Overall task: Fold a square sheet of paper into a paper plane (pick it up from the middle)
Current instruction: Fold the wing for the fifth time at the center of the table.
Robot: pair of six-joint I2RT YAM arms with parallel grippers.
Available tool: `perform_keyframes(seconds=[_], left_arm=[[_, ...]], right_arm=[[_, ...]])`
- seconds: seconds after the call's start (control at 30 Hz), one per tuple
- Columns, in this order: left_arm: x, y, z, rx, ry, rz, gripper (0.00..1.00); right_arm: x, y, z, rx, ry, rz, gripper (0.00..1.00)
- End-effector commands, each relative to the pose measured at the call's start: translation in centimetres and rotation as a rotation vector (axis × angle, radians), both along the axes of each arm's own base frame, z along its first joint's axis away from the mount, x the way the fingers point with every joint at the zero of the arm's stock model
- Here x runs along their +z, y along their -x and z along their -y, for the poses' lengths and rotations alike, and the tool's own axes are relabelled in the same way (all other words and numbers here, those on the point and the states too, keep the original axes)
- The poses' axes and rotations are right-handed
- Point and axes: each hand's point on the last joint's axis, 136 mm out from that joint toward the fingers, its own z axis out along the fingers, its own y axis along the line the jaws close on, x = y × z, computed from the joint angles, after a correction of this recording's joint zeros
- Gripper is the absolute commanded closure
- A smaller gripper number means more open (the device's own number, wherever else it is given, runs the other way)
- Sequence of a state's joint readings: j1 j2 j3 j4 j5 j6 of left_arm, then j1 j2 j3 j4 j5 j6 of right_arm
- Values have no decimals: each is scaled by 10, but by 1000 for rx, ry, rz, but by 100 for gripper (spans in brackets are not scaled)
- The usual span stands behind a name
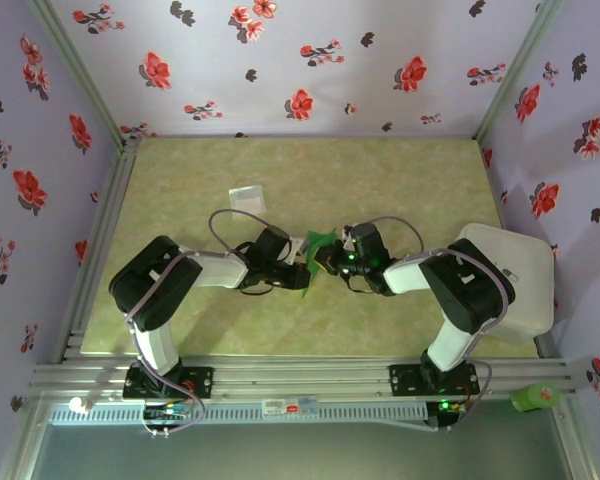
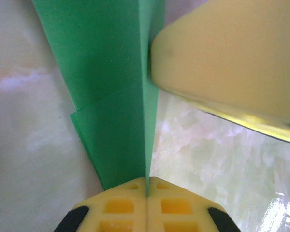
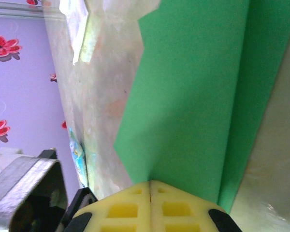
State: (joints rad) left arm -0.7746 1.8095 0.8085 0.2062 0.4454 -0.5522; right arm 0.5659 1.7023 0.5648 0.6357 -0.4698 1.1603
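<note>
Pressed flat together with no gap, the left gripper's [image 2: 147,182] yellow fingers [image 2: 120,205] pinch the paper [image 2: 111,96] at its narrow lower end, the crease running straight into the seam between them. From there the green paper rises away in overlapping layers, one stepped edge showing on its left side. Its top is cut off by the frame. Its right side is hidden behind a large pale yellow shape [image 2: 222,58], too close and too blurred to identify.

On the right gripper [image 3: 150,184] the fingers [image 3: 179,210] are likewise closed on the paper's near edge. The paper spreads away with one long fold line, and its far end runs out of frame. A dark blurred part [image 3: 24,193] sits at lower left; what it is cannot be told. Behind the paper lies the table [image 3: 101,96], seen sideways, and past it the flowered wall [image 3: 19,87].

From above, both arms reach inward from the near rail and the grippers meet almost tip to tip near the table's middle. The paper stands between them as a small green scrap, mostly covered by the gripper bodies, so its folded shape cannot be made out. A white board [image 1: 525,300] lies at the right edge, partly under the right arm. Farther back, well apart, a small pale packet [image 1: 247,197] lies flat.
</note>
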Motion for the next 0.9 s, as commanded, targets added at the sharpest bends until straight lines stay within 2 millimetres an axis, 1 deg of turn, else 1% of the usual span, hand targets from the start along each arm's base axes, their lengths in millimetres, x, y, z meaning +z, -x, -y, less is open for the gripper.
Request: perform_keyframes(seconds=[0.0, 0.3, 0.47, 0.7, 0.87], left_arm=[[-28, 20, -15, -9, -42, -124, 99], [-26, 23, -11, -48, 27, -193, 99], [-24, 22, -12, -55, 40, -198, 95], [-12, 17, -5, -67, 71, -183, 87], [0, 12, 1, -65, 100, -164, 85]], right_arm=[[12, -5, -10, 21, -37, 37, 95], [4, -5, -14, 55, -17, 29, 94], [-10, -6, -4, 33, 58, 5, 94], [-17, -5, 1, 27, 89, -15, 94], [-18, -4, 2, 23, 91, -18, 94]])
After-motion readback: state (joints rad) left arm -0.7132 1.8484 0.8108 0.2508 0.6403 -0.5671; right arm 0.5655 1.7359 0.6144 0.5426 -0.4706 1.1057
